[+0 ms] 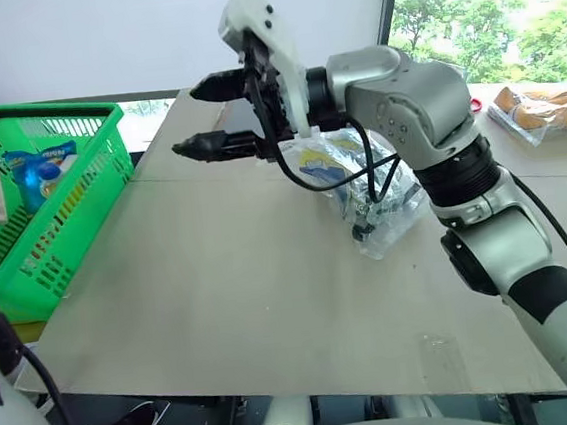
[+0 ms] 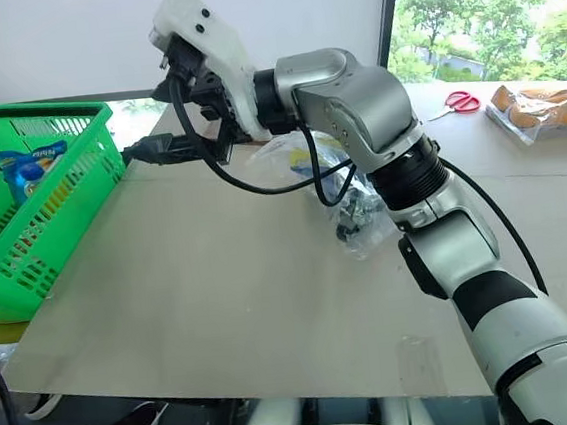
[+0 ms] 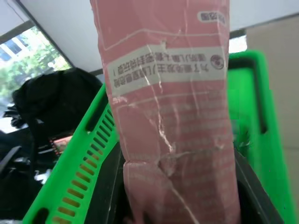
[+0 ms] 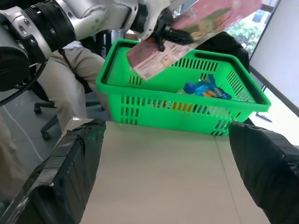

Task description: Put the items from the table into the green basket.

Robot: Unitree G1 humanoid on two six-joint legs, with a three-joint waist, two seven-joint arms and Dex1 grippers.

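At the left edge of the left eye view, the green basket (image 1: 57,209) sits beside the table's (image 1: 231,298) left side, and the orange-juice bottle with blue cap (image 1: 36,168) already lies inside it. Above the basket, the left gripper (image 4: 172,33) is clamped tight around the long pink carton (image 3: 168,116); in the right wrist view the carton hangs slanted over the basket's rim, in the upper middle of the frame, clear of the lattice walls. In the left wrist view the carton runs up the centre of the frame between the two black fingers (image 3: 110,196), with the green rim behind it.

In the upper middle of the left eye view, the right gripper (image 1: 216,116) reaches leftward over the tabletop toward the basket. Its two black fingers stand apart, one above the other, with nothing between them. Just right of centre, partly behind the right arm, the clear plastic bag (image 1: 361,180) rests on the table. In the upper right of the right eye view lie red-handled scissors (image 2: 462,103) and a bag of bread (image 2: 545,109).
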